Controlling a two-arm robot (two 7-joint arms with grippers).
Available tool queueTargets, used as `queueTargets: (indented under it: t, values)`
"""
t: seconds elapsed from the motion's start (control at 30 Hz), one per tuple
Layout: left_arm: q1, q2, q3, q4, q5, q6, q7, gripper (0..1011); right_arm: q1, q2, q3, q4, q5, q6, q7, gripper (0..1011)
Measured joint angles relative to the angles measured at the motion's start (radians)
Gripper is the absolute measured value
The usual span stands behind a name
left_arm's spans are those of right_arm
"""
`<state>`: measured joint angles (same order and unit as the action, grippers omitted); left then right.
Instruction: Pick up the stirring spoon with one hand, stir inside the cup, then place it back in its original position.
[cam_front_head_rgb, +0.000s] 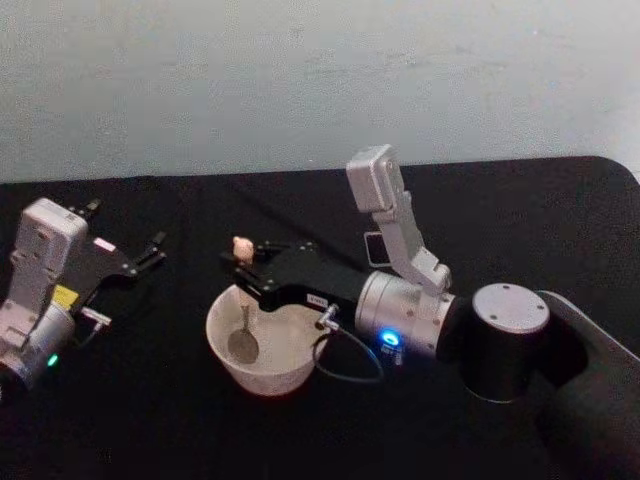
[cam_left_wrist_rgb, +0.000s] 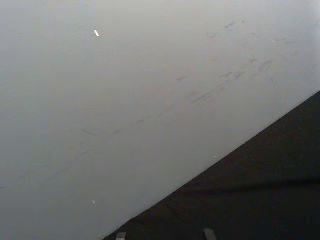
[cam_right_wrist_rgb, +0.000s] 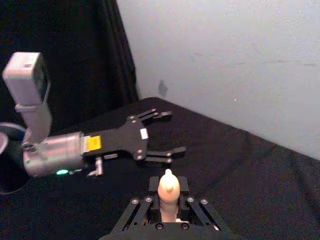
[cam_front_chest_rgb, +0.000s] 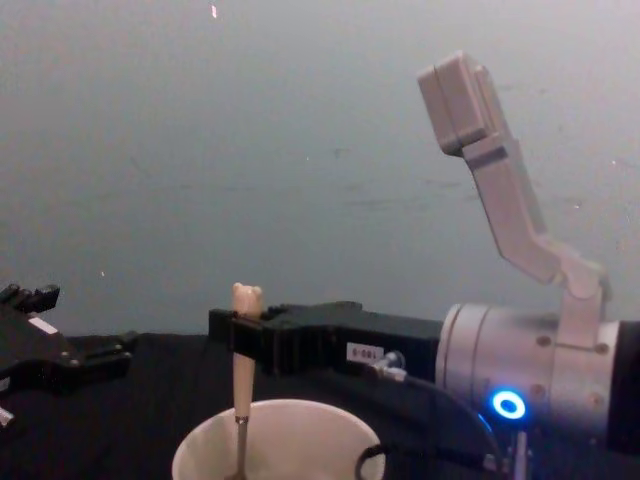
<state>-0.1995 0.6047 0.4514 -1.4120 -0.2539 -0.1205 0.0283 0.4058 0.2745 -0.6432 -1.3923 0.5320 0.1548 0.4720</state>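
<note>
My right gripper (cam_front_head_rgb: 240, 264) is shut on the pale handle of the stirring spoon (cam_front_head_rgb: 243, 343) and holds it upright over the cream-white cup (cam_front_head_rgb: 272, 378). The spoon's metal bowl is down inside the cup, near its left side. In the chest view the bear-head top of the spoon (cam_front_chest_rgb: 244, 345) sticks up above the right gripper (cam_front_chest_rgb: 238, 338), and its neck drops below the cup's rim (cam_front_chest_rgb: 300, 408). The handle (cam_right_wrist_rgb: 168, 190) also shows in the right wrist view. A dark square holder (cam_front_head_rgb: 374, 247) peeks out behind the right forearm. My left gripper (cam_front_head_rgb: 152, 250) is open at the left.
The black-covered table (cam_front_head_rgb: 520, 220) runs back to a pale grey wall. The left arm (cam_right_wrist_rgb: 55, 150) is held above the table's left side, well apart from the cup. The right arm's elbow (cam_front_head_rgb: 505, 335) takes up the front right.
</note>
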Motion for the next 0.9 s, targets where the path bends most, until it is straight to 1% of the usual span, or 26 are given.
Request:
queueTargets:
  t: [0.2, 0.43, 0.6, 0.9]
  values:
    - [0.0, 0.0, 0.0, 0.0, 0.0, 0.0, 0.0, 1001, 0.015, -0.016, 0.019, 0.03, -0.009, -0.006, -0.016, 214]
    - [0.0, 0.0, 0.0, 0.0, 0.0, 0.0, 0.0, 1001, 0.015, -0.011, 0.043, 0.036, -0.016, -0.007, -0.026, 214]
    - [0.0, 0.0, 0.0, 0.0, 0.0, 0.0, 0.0, 1001, 0.004, 0.006, 0.06, 0.022, -0.019, -0.006, -0.028, 214]
    - [0.0, 0.0, 0.0, 0.0, 0.0, 0.0, 0.0, 1001, -0.04, 0.062, 0.091, -0.05, -0.01, 0.013, -0.022, 214]
